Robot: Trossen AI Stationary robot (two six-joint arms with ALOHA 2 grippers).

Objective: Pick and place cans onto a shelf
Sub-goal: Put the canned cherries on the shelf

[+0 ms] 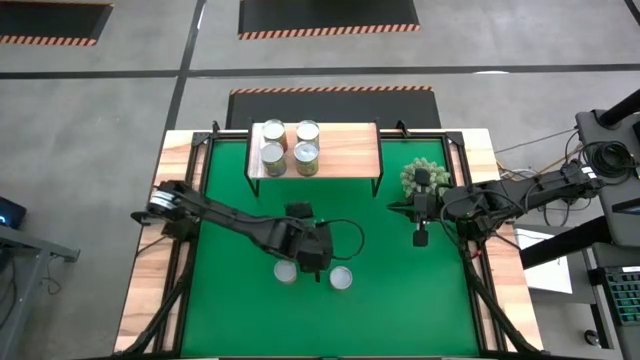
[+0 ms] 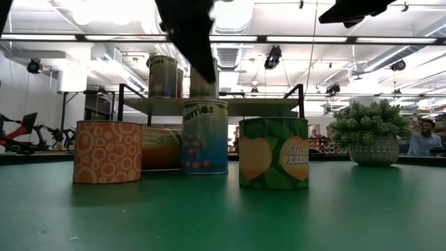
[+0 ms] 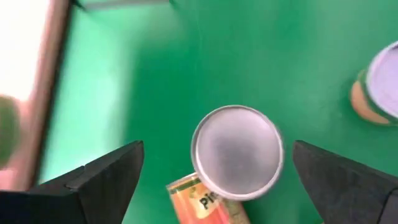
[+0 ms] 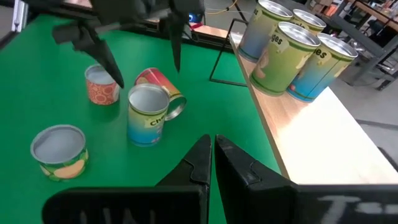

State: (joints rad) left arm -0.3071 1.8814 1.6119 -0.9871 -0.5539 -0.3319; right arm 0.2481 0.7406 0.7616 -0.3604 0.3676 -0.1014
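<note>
The tabletop [image 1: 180, 160] carried a green mat [image 1: 400, 300], and at its far edge stood the low wooden shelf [image 1: 345, 150] on thin black legs. Four cans [image 1: 291, 147] were already grouped on the shelf's left half, two by two. Near the mat's right edge sat a spiky green plant [image 1: 425, 175] in a pot.

The left arm reached across to the middle of the mat, its pincer [image 1: 307, 255] spread wide above the loose cans and holding nothing. Straight below it stood a silver-topped can [image 3: 237, 152], with another can [image 3: 205, 202] lying on its side against it. An orange-patterned can [image 2: 108, 151] stood to one side, and a green can with peaches on the label [image 2: 274, 153] stood nearest the front of the mat.

The right arm waited beside the plant, its pincer [image 1: 420, 238] closed tight and empty.
</note>
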